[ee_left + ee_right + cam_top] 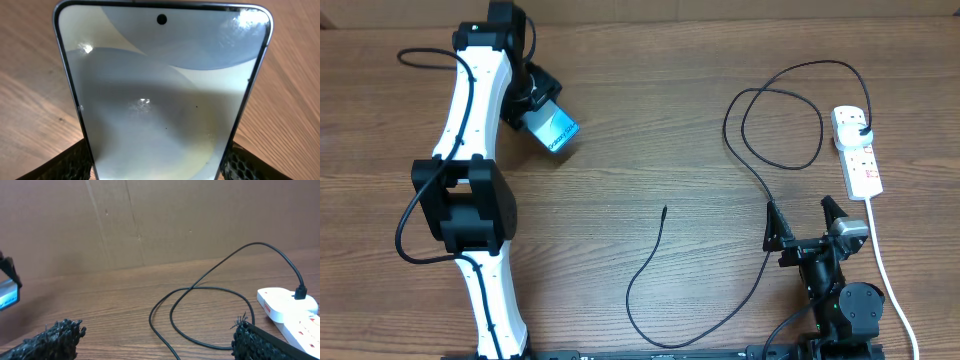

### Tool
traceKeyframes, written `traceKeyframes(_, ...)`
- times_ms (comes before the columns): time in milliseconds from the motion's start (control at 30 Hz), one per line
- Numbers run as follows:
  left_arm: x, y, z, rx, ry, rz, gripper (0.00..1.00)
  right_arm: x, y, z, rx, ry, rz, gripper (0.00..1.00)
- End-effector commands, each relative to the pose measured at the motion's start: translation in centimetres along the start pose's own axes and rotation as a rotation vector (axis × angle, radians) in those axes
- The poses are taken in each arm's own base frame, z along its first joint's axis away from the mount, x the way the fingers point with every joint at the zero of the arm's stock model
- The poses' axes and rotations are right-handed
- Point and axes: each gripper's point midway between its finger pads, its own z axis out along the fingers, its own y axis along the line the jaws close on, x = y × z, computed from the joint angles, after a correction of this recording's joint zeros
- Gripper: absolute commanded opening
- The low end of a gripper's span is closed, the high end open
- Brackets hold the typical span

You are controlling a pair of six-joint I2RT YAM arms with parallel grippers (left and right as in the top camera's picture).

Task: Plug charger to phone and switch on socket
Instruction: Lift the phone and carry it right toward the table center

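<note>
The left gripper (541, 113) is partly open and has hold of the slim, flat phone (553, 129) with a shiny light-blue screen and a black edge. It squeezes the phone by its two long sides. In the left wrist view the phone (160, 100) fills about half the picture, with black fingers (75, 162) at the two lower corners. The phone is near the far left corner of the brown wooden desk (650, 120), tipped at a slant. I cannot tell if it touches the wood.

The right gripper (804, 222) is near the front right corner of the desk. Its jaws are wide open and hold nothing.

The charger (630, 290), a long thin black cable, lies loose on the desk. Its small tip (664, 209) is in the middle of the desk, well apart from the phone. Its black plug (861, 127) sits in the far end of the socket (865, 170), a long white power strip with small red switches by the right edge. A white cord (887, 275) runs from the socket towards the front edge.
</note>
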Motion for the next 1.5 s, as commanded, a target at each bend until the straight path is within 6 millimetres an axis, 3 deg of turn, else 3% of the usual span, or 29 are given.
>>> traceKeyframes(0, 0.5, -2.6, -1.7, 0.058, -0.033, 0.158, 0.04, 0.2, -0.1, 0.0, 0.003, -0.003, -0.001, 1.00)
traceKeyframes(333, 3.9, -6.6, -2.5, 0.193, 0.028, 0.364, 0.04, 0.2, -0.1, 0.0, 0.003, -0.003, -0.001, 1.00)
traceKeyframes(800, 10.2, -11.0, -5.5, 0.524, 0.362, 0.327, 0.04, 0.2, -0.1, 0.0, 0.003, -0.003, -0.001, 1.00)
traceKeyframes(1200, 14.7, -11.3, -9.4, 0.655, 0.699, 0.210, 0.08, 0.2, -0.1, 0.0, 0.003, -0.003, -0.001, 1.00)
traceKeyframes(1467, 15.9, -10.9, -11.7, 0.708, 0.859, 0.140, 0.04, 0.2, -0.1, 0.0, 0.003, -0.003, -0.001, 1.00)
